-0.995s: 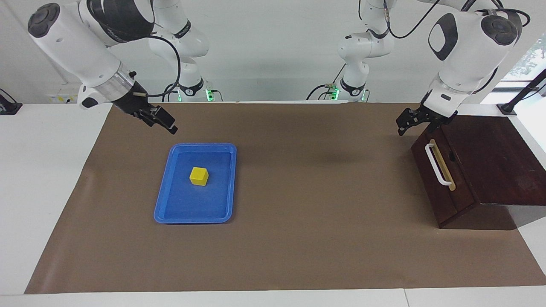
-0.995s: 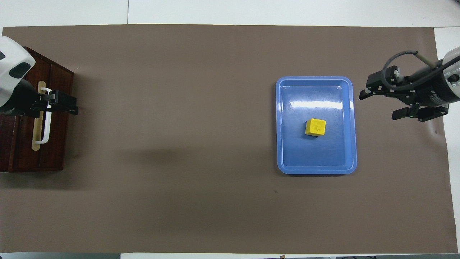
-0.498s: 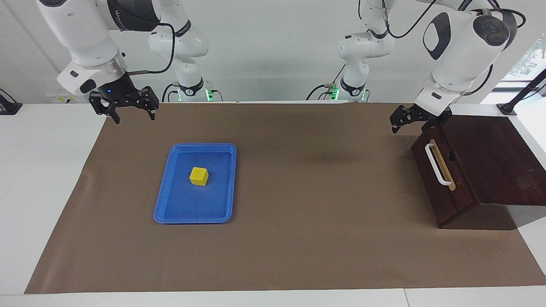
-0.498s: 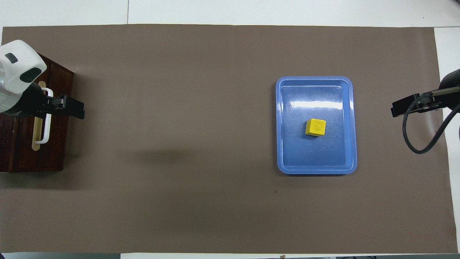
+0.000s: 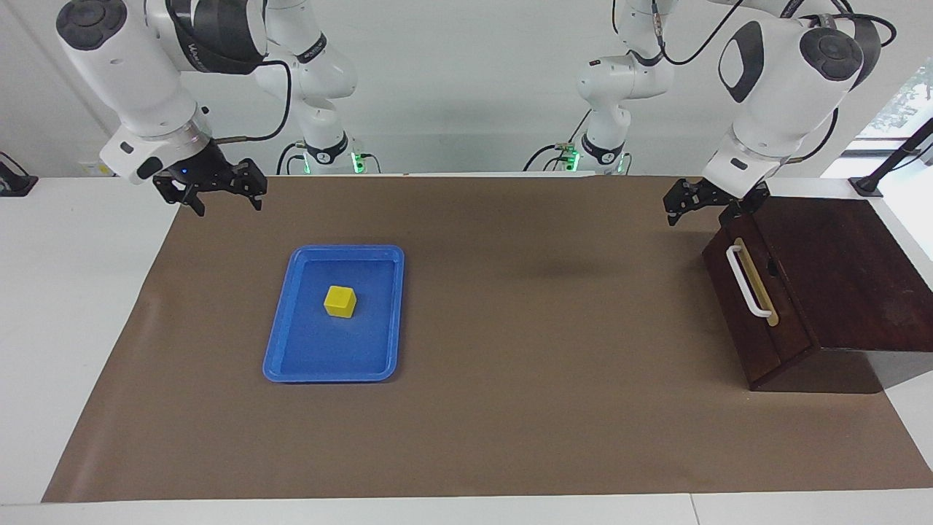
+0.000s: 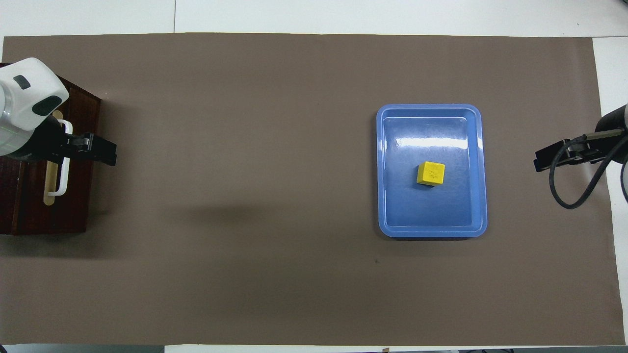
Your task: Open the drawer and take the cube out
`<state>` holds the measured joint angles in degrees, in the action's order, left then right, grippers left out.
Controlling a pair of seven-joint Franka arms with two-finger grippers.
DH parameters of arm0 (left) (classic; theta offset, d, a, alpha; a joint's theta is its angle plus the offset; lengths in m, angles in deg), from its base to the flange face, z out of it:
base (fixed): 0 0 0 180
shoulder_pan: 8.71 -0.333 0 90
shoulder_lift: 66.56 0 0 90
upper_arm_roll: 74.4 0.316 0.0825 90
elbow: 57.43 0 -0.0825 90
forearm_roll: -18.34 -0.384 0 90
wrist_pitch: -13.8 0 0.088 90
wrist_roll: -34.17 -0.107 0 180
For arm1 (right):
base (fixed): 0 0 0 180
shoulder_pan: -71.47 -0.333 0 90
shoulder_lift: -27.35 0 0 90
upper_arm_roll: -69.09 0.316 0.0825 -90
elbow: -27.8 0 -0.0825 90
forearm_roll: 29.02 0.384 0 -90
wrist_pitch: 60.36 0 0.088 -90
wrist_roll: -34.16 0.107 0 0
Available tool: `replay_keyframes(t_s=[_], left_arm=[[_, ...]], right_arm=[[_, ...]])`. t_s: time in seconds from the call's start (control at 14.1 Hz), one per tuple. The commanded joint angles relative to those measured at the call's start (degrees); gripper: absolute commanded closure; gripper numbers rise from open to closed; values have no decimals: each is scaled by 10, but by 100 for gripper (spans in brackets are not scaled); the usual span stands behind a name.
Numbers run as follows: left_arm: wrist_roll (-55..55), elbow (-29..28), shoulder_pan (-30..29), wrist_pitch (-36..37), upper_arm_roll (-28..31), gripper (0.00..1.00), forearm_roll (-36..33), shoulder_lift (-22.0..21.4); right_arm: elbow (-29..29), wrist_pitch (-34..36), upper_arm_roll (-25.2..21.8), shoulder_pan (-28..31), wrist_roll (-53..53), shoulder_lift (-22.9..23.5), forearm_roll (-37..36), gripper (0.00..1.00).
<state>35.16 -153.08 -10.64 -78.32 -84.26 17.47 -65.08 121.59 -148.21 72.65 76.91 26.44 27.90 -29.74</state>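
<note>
The yellow cube [image 5: 340, 301] [image 6: 431, 173] lies in the middle of a blue tray [image 5: 291, 364] [image 6: 431, 231]. At the left arm's end of the table stands the dark wooden box with its drawer [image 5: 762, 321] [image 6: 76, 201] pushed in, white handle [image 5: 747, 281] [image 6: 62, 181] facing the mat. My left gripper [image 5: 698, 211] [image 6: 100, 151] hangs open in the air over the drawer front's corner, apart from the handle. My right gripper [image 5: 228, 206] [image 6: 544, 161] hangs open over the mat's edge beside the tray, holding nothing.
A brown mat [image 5: 547, 408] [image 6: 245, 147] covers most of the white table. The box's top [image 5: 838, 270] is flat. A black cable loops off the right wrist [image 6: 564, 196].
My right gripper has swung away from the tray toward the mat's corner and now points down. My left gripper has barely moved. Cube and drawer have not moved.
</note>
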Motion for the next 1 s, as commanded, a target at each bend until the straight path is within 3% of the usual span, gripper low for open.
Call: replay_keyframes(t_s=[0.0,0.92], left_arm=[[-6,-5,9,9,6,0,-11,-12],[-5,-6,1,2,12,0,-11,-22]], right_arm=[[-18,15,6,11,2,4,26,0],[-17,14,4,5,8,0,2,0]])
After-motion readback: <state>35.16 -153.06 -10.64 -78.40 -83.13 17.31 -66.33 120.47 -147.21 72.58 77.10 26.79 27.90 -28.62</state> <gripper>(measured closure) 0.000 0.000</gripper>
